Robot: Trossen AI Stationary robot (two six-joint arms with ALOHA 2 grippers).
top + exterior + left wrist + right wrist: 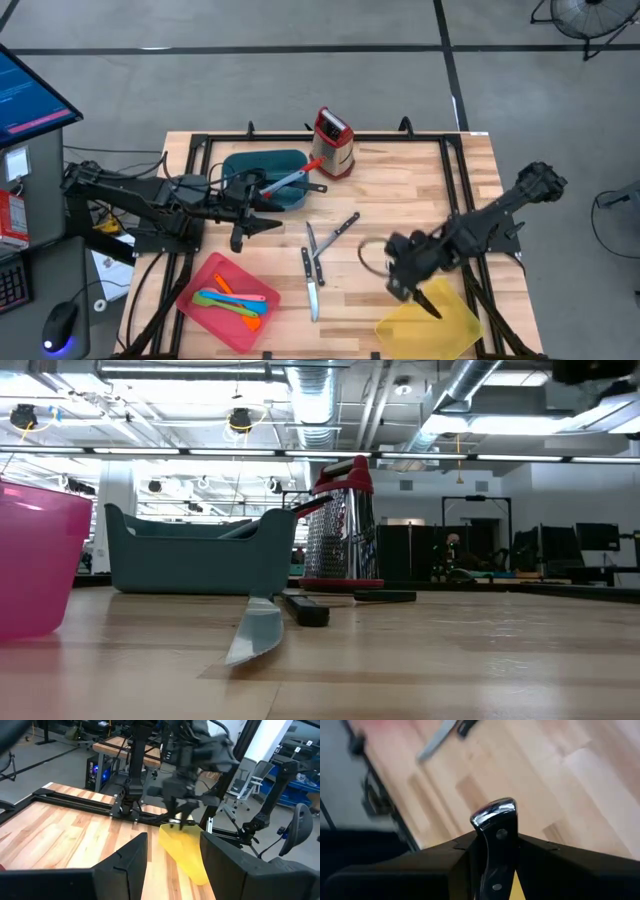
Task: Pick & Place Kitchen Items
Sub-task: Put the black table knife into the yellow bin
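My right gripper (408, 288) hangs over the table's near right, shut on a black-handled steel knife (431, 303), just above the yellow tray (430, 325). My left gripper (262, 226) is open and holds nothing. It floats level beside the teal tray (262, 172), which holds a red spoon (292, 178). Three more knives (313, 262) lie flat on the wood at the middle. Small coloured plastic utensils (232, 300) lie in the red tray (215, 275). In the left wrist view the right gripper (180, 820) shows over the yellow tray (184, 849). My right gripper pinches the knife's black riveted handle (496, 837) between its two fingers. The handle's steel butt end (495, 812) sticks out past the fingertips. The fingers slant steeply down, along the handle. The knife is lifted clear over the yellow tray; its blade sticks out from the gripper.
A steel box grater with a red top (333, 143) stands at the far middle, next to the teal tray. Black frame rails (200, 160) run along the table's edges. Bare wood lies between the loose knives and the yellow tray.
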